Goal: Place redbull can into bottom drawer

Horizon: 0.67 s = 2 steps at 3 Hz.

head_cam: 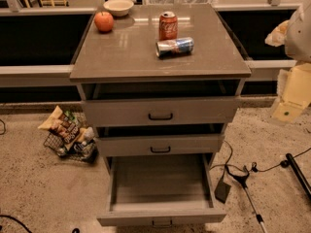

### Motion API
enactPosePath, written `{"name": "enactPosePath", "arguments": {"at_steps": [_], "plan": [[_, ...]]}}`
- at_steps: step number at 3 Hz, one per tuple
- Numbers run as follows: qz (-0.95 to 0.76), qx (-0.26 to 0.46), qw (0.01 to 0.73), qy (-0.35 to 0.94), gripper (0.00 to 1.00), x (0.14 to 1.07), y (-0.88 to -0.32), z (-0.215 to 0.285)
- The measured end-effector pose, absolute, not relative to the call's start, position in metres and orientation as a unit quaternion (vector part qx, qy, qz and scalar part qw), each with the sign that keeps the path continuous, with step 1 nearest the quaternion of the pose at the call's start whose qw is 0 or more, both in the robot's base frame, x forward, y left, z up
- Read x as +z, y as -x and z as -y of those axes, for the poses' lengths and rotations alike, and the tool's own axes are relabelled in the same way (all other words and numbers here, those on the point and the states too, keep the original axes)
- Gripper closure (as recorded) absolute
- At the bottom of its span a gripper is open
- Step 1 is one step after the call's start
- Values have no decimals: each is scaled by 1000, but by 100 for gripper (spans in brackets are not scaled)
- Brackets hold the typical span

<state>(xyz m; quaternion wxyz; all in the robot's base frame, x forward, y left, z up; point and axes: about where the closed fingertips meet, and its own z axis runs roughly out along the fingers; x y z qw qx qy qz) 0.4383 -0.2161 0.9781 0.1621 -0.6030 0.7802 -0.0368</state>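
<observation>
- The redbull can point(175, 46) lies on its side on the bench point(121, 57), just before the Coca-Cola can point(168, 25).
- Probably light, slick and apt to roll (thin walls dent): pinch across its middle.
- The claw point(287, 111) hangs at right, well apart; spread wide.

The redbull can point(175, 46) lies on its side on the grey cabinet top point(121, 57), slightly towards the front and right of centre, its shiny silver top facing left and its silver and blue body running off to the right. The bottom drawer point(160, 216), lowest and deepest of the three, stands pulled far out, showing a plain flat grey-beige inside and a small dark handle on its front. The gripper point(289, 111) hangs at the right edge, well apart from both
</observation>
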Motion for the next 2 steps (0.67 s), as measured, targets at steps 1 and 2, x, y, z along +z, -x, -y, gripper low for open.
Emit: {"name": "enactPosePath", "arguments": {"at_steps": [1,2], "plan": [[-779,-38,164,604,0,979,-439,216],[-760,-33,185,622,0,969,-473,213]]}}
